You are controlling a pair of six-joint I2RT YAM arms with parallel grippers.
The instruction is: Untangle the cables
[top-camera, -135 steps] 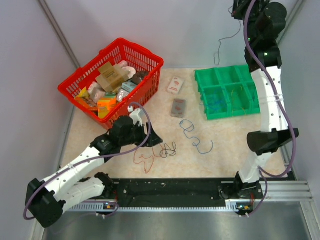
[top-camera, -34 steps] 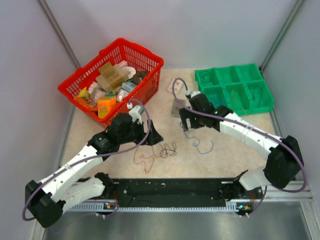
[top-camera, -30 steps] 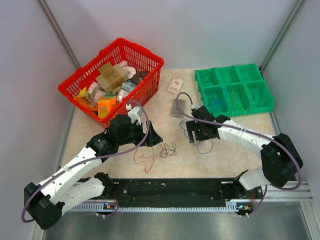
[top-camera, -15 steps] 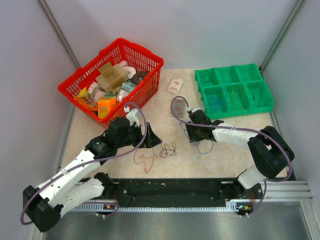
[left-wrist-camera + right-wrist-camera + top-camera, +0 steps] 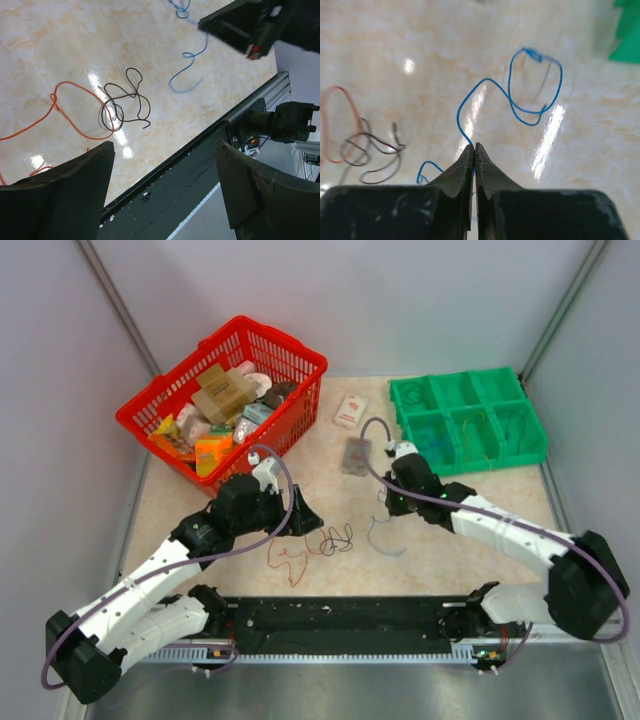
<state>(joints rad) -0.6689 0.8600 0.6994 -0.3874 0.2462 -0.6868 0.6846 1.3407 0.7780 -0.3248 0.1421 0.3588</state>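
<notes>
Jaws of the right gripper [image 5: 474, 152] pinch the blue cable [image 5: 530, 52], probably to draw it clear. Those of the left gripper [image 5: 164, 150] hang released over the black cable [image 5: 122, 93] and orange cable [image 5: 75, 84], likely waiting.

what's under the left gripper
A black cable crossing an orange cable on the table, below the open left gripper. Part of the orange one is hidden by a finger.

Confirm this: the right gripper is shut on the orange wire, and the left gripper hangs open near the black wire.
Not orange: the right wrist view shows the right gripper shut on the blue wire. The rest is right.
</notes>
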